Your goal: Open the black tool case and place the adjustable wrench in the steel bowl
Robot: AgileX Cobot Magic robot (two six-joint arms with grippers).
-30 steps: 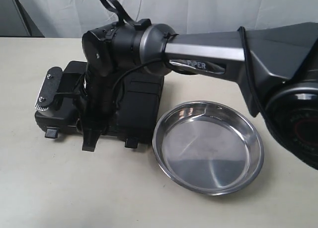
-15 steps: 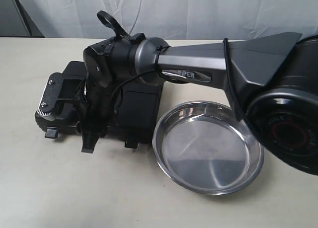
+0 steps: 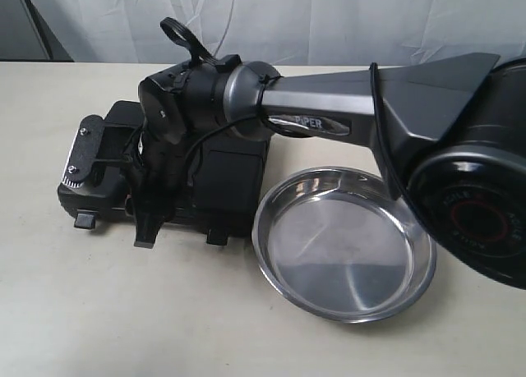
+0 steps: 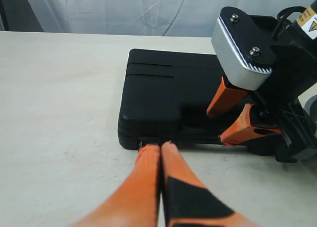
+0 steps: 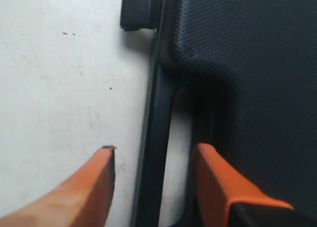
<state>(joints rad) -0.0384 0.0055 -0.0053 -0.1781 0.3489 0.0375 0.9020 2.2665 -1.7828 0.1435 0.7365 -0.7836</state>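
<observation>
The black tool case (image 3: 230, 176) lies shut on the table, with its front latches toward the exterior camera. The adjustable wrench is hidden from view. To the case's right sits the steel bowl (image 3: 341, 254), holding nothing. My right gripper (image 5: 153, 155) is open, one orange finger on each side of the case's handle bar (image 5: 154, 113) at the front edge. The left wrist view shows that same right gripper (image 4: 215, 126) down at the case (image 4: 163, 96). My left gripper (image 4: 159, 147) is shut on nothing, with its tips well above the table. It is out of the exterior view.
The right arm (image 3: 329, 98) reaches across above the bowl's far rim and over the case. A second latch (image 3: 216, 236) sticks out near the bowl. Pale tabletop (image 3: 123, 311) runs in front of the case, with a white cloth backdrop (image 3: 329, 16) behind.
The right arm's forearm and elbow housing have swung left in the exterior view. Its gripper stays at the case's front edge. Case and bowl have not moved.
</observation>
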